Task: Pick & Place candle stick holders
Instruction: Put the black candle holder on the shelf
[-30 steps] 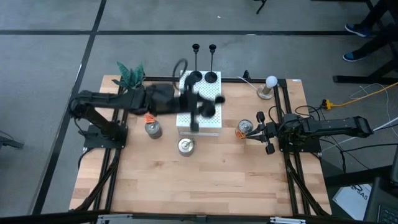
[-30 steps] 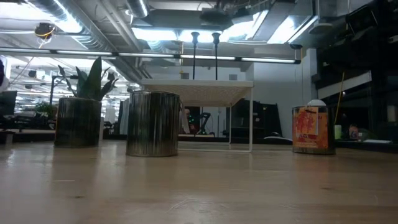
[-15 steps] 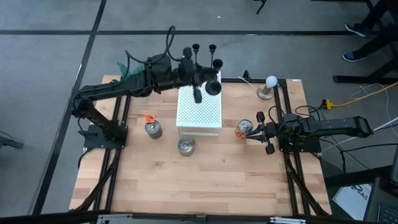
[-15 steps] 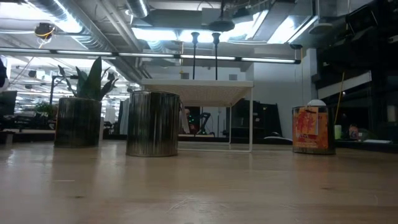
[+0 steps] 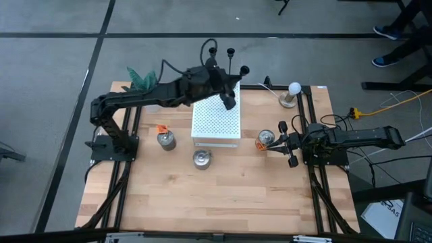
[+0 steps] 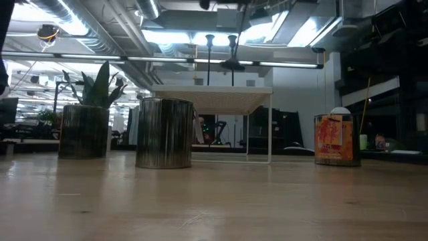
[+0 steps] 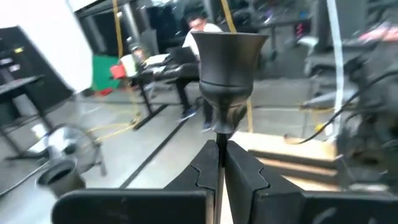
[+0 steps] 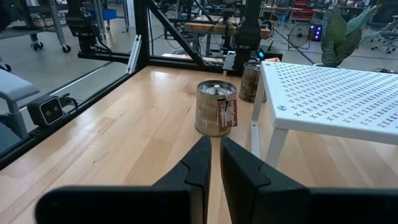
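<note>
Over the white stand's (image 5: 216, 121) far edge, the left gripper (image 7: 222, 163) pinches a candle stick holder (image 7: 225, 87) by its thin stem, which could swing into the two standing holders (image 5: 223, 52); the right gripper (image 8: 216, 163) waits closed.

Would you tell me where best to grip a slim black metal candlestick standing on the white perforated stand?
Take the slim black candlestick by its thin stem, mid-height, coming level from the side, jaws straddling it. It stands upright on the white perforated stand; its flat base and small cup offer less to pinch.
</note>
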Available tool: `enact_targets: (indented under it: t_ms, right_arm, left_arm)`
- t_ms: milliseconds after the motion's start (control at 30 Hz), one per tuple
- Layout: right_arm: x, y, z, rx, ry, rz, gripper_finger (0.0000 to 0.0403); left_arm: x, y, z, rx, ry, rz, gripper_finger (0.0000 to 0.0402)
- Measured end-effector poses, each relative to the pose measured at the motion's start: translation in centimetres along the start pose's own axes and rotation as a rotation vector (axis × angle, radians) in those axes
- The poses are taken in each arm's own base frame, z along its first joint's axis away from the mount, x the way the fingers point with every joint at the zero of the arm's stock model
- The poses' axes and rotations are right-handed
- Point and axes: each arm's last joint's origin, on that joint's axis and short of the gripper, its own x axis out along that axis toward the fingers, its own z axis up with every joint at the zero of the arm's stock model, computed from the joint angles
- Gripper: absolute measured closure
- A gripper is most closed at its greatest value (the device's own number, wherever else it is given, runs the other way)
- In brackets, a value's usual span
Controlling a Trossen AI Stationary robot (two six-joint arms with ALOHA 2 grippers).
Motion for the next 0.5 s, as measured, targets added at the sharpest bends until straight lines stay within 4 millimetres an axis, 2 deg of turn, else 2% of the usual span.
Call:
enact_targets:
  t_ms: [167, 400, 500]
  right_arm:
    - [0.0, 0.0, 0.0, 0.0, 0.0, 0.0, 0.0363]
    - [0.0, 0.0, 0.0, 0.0, 0.0, 0.0, 0.0363]
    - [0.0, 0.0, 0.0, 0.0, 0.0, 0.0, 0.0363]
  left_arm:
    - [0.8, -0.1, -3.1, -0.023, 0.016, 0.061, 0.0393]
    - [-1.1, 0.4, -6.8, -0.106, -0.142, 0.182, 0.0393]
    - [-2.0, 0.5, -7.2, -0.151, -0.21, 0.168, 0.0393]
